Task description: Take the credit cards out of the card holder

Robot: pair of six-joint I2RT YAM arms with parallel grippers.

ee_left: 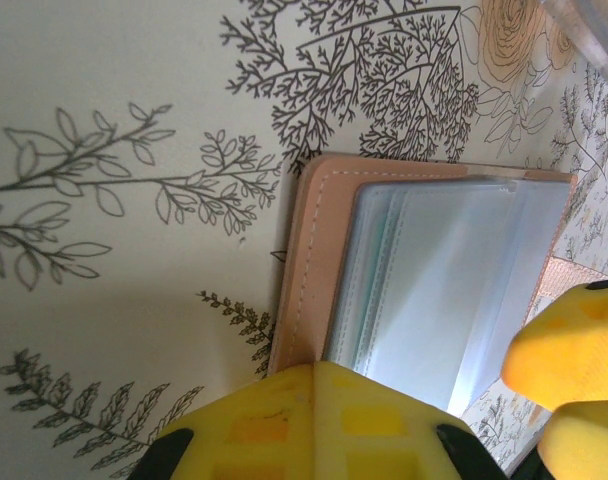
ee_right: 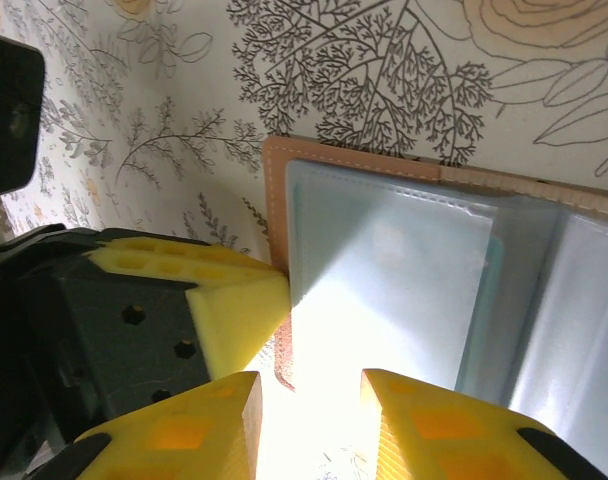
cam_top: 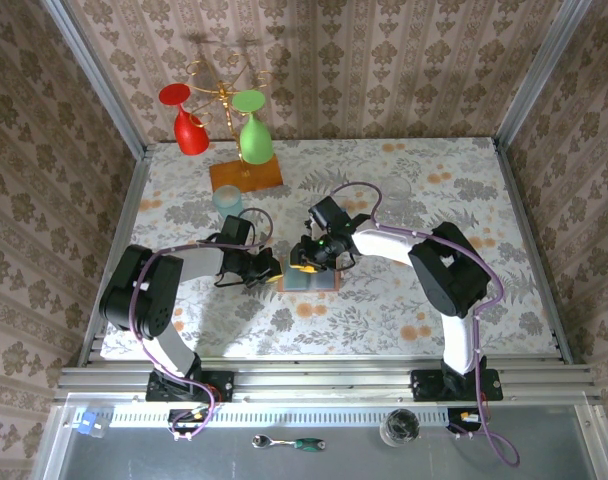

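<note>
Card holder (ee_right: 384,270) is laid open on the floral table (cam_top: 414,300), between both grippers. Right gripper (ee_right: 309,390) is held open, fingers spread just over the holder's edge, with the blue-grey sleeves (ee_left: 454,290) straight ahead. Left gripper (cam_top: 268,268) is pressed against the holder's tan edge. Its jaws are closed.

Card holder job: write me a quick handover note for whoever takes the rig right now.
Left end effector: shut, tip against the leather edge of the card holder.
Right end effector: open, poised over the holder's corner, gripping nothing.
The card holder lies open and flat in the middle of the table, sleeves facing up.
Done: holder opened.
Left: pull out the credit cards; I can't tell them from the sleeves here.
</note>
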